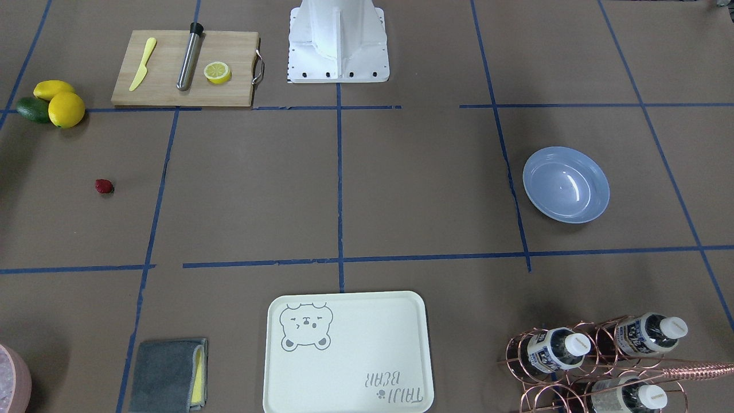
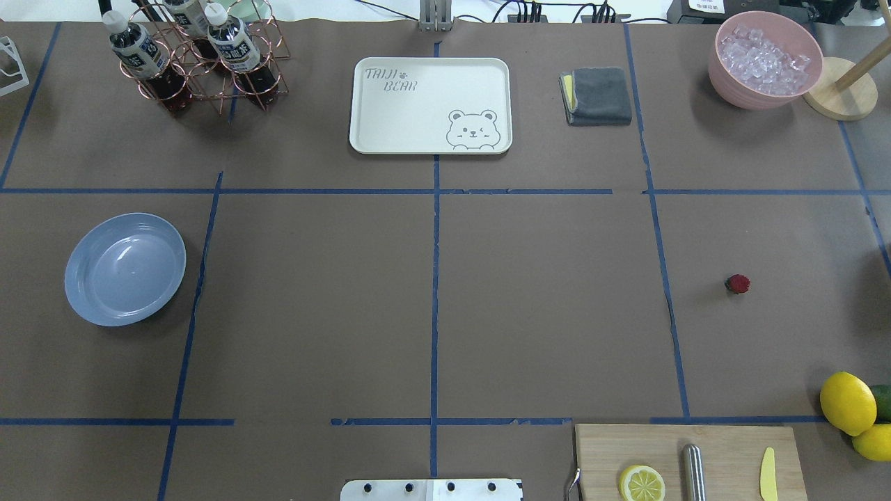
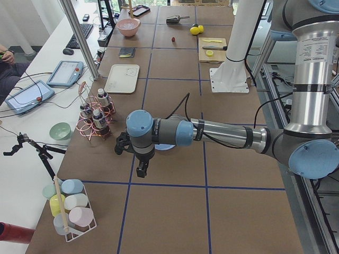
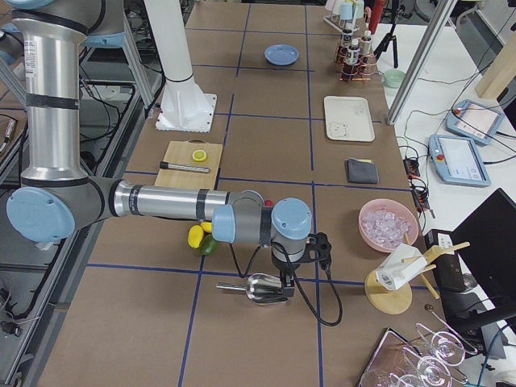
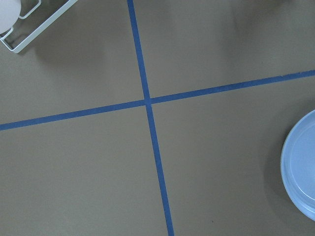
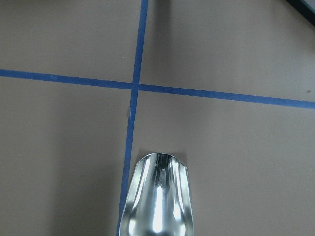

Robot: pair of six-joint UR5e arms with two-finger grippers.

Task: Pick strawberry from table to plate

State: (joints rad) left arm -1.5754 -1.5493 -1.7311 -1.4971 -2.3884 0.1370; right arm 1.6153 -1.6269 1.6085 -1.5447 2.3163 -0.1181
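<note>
The strawberry (image 1: 104,186) (image 2: 738,283) lies alone on the brown-paper table (image 2: 543,299), on the robot's right side. The empty light-blue plate (image 1: 566,183) (image 2: 125,268) rests on the robot's left side, and its edge (image 5: 300,167) shows in the left wrist view. My left gripper (image 3: 140,170) hangs over the table near the plate, seen only in the exterior left view; I cannot tell whether it is open or shut. My right gripper (image 4: 289,290) hovers over a metal scoop (image 6: 157,201), far from the strawberry, and I cannot tell its state either.
A cutting board (image 2: 689,459) holds a lemon half, a steel tube and a yellow knife. Lemons and an avocado (image 2: 853,407) sit beside it. A bear-print tray (image 2: 430,104), grey cloth (image 2: 597,95), bottle rack (image 2: 195,59) and pink bowl of ice (image 2: 764,59) line the far edge.
</note>
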